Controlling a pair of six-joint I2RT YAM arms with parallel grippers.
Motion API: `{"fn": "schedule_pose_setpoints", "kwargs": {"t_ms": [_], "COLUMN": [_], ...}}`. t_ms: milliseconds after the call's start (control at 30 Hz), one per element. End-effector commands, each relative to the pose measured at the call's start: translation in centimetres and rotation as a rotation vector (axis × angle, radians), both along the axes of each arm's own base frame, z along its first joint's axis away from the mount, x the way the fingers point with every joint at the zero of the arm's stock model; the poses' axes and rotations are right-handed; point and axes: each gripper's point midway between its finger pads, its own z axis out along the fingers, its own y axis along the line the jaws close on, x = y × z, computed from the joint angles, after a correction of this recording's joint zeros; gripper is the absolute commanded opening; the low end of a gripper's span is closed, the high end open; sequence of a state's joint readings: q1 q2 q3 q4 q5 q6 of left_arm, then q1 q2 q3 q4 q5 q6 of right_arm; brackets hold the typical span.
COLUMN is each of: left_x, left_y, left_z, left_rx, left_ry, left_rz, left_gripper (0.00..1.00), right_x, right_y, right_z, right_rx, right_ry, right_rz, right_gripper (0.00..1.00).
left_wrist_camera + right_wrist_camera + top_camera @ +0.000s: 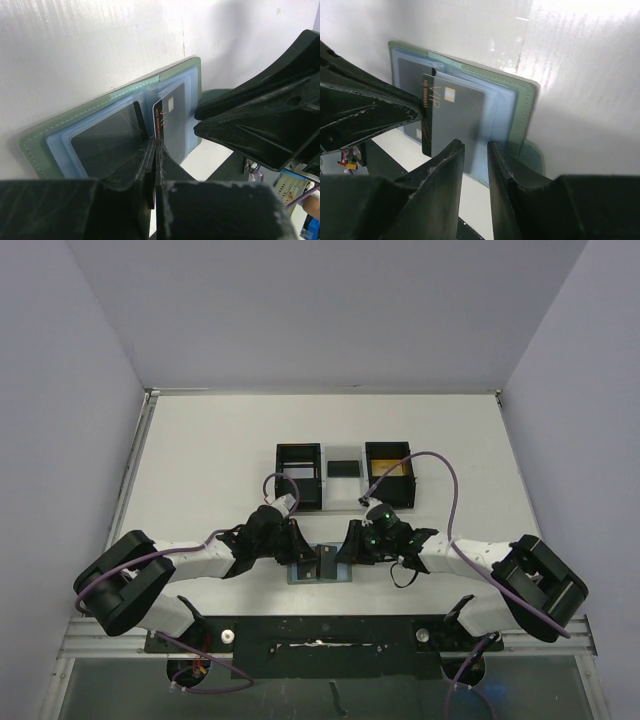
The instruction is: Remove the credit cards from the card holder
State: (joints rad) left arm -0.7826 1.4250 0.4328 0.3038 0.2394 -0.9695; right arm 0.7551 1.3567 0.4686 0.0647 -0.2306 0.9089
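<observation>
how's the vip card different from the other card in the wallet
The VIP card sits partly out of its pocket, one edge raised near the fold of the card holder. The other card lies flat, fully tucked into its pocket. The VIP card's gold chip and orange strip show bare, while the other card is seen only through its clear pocket film. Both are dark and look about the same size.

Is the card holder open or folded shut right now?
Open: the card holder lies spread flat on the table, both pale blue pockets facing up side by side.

Open card holder (526, 102), black card (456, 120) half-out
</observation>
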Motion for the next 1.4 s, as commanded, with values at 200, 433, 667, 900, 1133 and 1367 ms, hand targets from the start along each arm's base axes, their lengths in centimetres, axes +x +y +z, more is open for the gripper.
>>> {"fn": "schedule_pose_setpoints", "kwargs": {"t_ms": [200, 433, 667, 900, 1133, 1367], "left_x": [1.2, 1.1, 0.8, 0.2, 0.1, 0.3], "left_y": [-1.3, -1.3, -2.1, -2.4, -2.6, -1.4], "left_z": [2.6, 2.4, 2.7, 2.4, 2.6, 2.6], "left_rx": [-0.064, -0.074, -0.142, -0.189, -0.206, -0.156], "left_ry": [-0.065, -0.061, -0.056, -0.032, -0.032, -0.052], "left_rz": [-0.021, -0.019, -0.035, -0.042, -0.054, -0.018], "left_gripper": [0.00, 0.00, 0.18, 0.24, 0.03, 0.00], "right_x": [1.2, -0.2, -1.1, -1.5, -1.2, -0.4], "right_y": [3.1, 0.2, -0.7, -0.5, -0.7, -1.8], "right_z": [2.2, -1.6, -3.2, -3.7, -3.6, -3.2], "right_rx": [0.035, -0.074, -0.096, -0.063, -0.083, -0.157], "right_ry": [-0.056, 0.021, 0.054, 0.073, 0.067, 0.032], "right_rz": [0.076, -0.007, -0.019, -0.035, -0.046, -0.061], "right_gripper": [0.30, 0.30, 0.30, 0.30, 0.30, 0.29]}}
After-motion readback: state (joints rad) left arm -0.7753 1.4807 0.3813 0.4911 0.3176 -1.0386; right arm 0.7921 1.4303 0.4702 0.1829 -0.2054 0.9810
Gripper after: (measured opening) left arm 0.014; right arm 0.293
